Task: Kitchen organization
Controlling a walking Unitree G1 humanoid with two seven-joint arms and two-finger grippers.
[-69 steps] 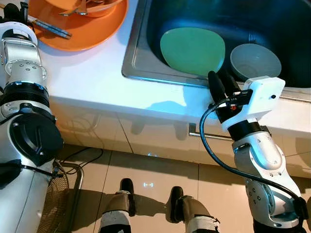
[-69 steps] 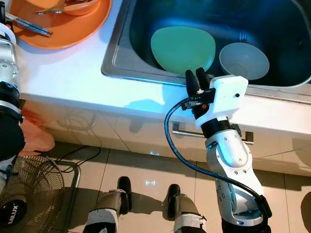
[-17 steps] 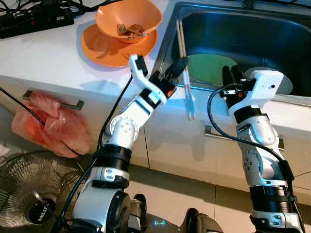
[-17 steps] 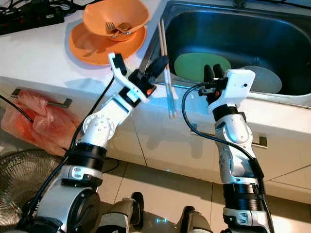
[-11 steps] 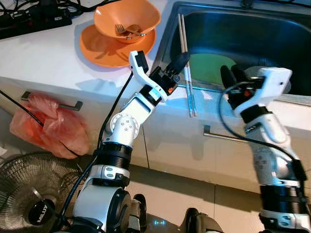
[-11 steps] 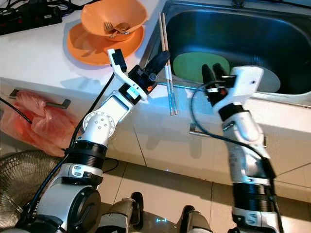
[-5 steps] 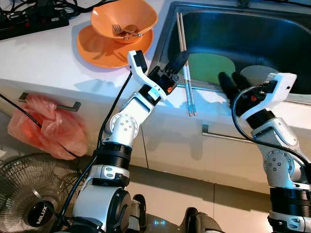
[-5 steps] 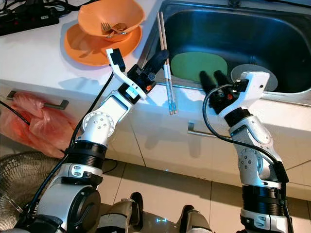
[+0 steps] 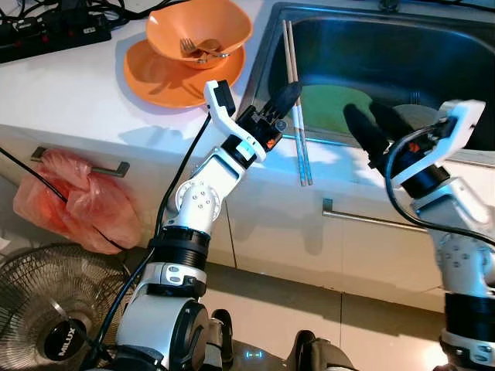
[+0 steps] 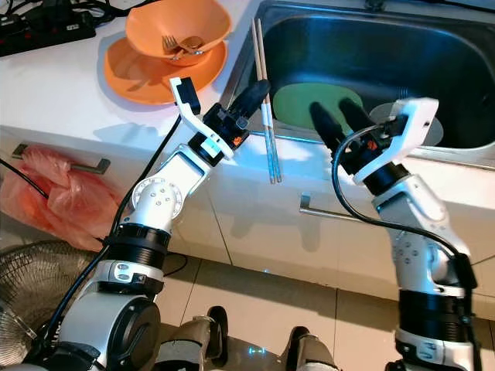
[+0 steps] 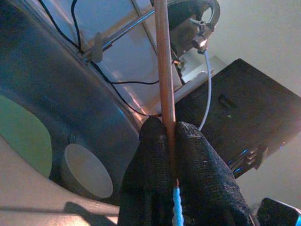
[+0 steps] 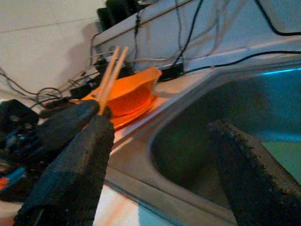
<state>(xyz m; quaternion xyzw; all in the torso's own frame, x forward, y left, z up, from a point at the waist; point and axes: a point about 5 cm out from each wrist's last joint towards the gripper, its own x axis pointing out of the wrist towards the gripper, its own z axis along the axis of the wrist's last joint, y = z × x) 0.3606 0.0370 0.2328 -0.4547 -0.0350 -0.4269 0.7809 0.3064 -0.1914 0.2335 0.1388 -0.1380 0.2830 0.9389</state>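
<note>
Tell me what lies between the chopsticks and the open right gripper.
In the right eye view, the sink's front rim and part of the green plate lie between the chopsticks, held by the left gripper, and the right gripper.

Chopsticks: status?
Left gripper shut on chopsticks over the sink edge. Right gripper open beside them. Green plate and bowl below.

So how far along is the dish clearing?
In hand: the left gripper holds the chopsticks over the sink edge, right gripper open beside them. A plate and bowl already sit in the sink. Left: the orange bowl, fork and orange plate.
</note>
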